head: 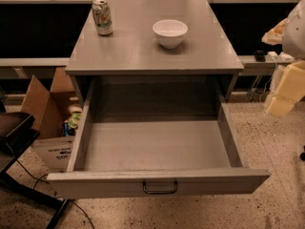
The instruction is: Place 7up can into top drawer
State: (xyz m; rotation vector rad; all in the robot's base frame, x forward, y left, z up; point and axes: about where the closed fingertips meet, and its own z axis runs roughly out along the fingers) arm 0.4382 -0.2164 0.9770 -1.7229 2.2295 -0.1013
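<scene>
The 7up can (102,17) stands upright on the far left of the grey cabinet top (143,51). It is pale silver with green and red markings. The top drawer (95,184) is pulled wide open toward me, and nothing lies inside it. Its dark wire handle (160,188) sits at the centre of the flat front panel. My gripper (281,103) is at the right edge of the view, pale yellow, beside the cabinet and well above the drawer opening. It is far from the can and holds nothing that I can see.
A white bowl (170,32) stands on the cabinet top, right of the can. An open cardboard box (47,113) with items sits on the floor at the left, next to a black chair base (14,137). Cables and plugs (267,56) lie behind at the right.
</scene>
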